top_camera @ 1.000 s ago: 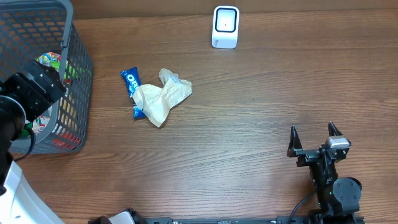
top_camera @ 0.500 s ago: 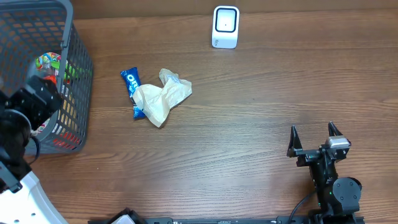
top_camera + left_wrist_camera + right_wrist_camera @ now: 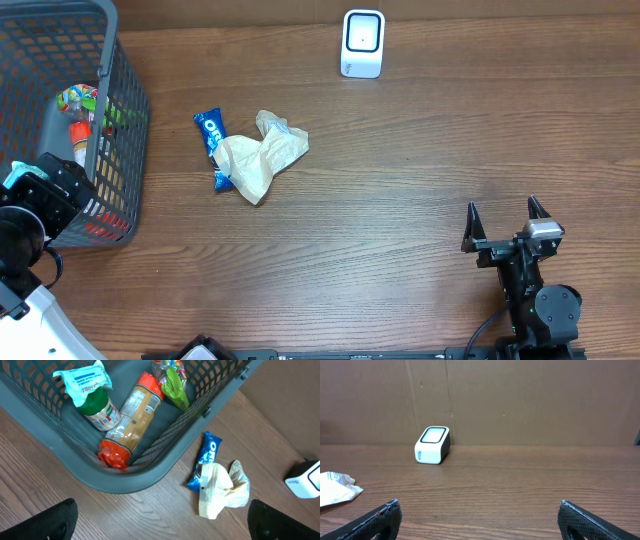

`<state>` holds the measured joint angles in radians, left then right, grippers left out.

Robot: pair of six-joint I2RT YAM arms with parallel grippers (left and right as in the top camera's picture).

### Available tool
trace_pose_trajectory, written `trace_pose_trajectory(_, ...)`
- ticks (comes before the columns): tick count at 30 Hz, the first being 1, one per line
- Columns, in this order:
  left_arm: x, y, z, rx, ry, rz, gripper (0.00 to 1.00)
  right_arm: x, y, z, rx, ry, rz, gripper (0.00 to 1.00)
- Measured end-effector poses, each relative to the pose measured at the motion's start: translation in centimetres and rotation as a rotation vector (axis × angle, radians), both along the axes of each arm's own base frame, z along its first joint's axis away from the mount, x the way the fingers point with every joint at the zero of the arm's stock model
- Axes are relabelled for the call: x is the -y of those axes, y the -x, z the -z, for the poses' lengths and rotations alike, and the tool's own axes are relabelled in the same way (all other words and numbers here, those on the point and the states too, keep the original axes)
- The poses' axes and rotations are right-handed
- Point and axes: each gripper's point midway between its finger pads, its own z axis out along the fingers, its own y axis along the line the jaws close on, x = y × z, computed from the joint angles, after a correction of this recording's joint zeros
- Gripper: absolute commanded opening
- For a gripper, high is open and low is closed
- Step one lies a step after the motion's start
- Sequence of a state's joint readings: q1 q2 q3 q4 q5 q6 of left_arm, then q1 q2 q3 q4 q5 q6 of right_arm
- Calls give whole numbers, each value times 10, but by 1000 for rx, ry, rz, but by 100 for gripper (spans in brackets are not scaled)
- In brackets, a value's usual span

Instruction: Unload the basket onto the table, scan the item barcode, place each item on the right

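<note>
The left gripper (image 3: 161, 522) hangs wide open and empty by the basket (image 3: 150, 477) at the table's (image 3: 400, 200) left edge. The right gripper (image 3: 502, 216), open and empty, sits near the front right corner. Best, I judge, to grip the orange-ended packet (image 3: 131, 415) inside across its narrow width, then show its barcode to the scanner (image 3: 362, 43) at the back edge.

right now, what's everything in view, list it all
table: 1, brown wood, under everything
basket: 1, grey, table's far left
jar: 1, green lid, in basket
packet: 1, teal and white, in basket by jar
tube pack: 1, tan with orange ends, in basket
candy bag: 1, green and mixed, in basket
oreo pack: 1, blue, right of basket
bag: 1, beige, crumpled, overlapping oreo pack
scanner: 1, white, far edge
left gripper: 1, black, open, by basket
right gripper: 1, black, open, near right
</note>
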<state>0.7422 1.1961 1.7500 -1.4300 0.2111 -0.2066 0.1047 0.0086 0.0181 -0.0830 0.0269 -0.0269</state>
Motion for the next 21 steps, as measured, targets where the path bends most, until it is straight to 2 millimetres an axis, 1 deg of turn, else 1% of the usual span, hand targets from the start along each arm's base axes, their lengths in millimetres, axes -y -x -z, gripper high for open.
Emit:
trace_pose_trajectory(7,4,1,2,-3,19,10,100,0,0,0,0,0,0,100)
trace_pose_trajectory(14,16,-3,2,20,68,52,100,0,0,0,0,0,0,100)
trace_pose_trajectory(21,18,-5,1,29,80,64,100,0,0,0,-1,0,0,100)
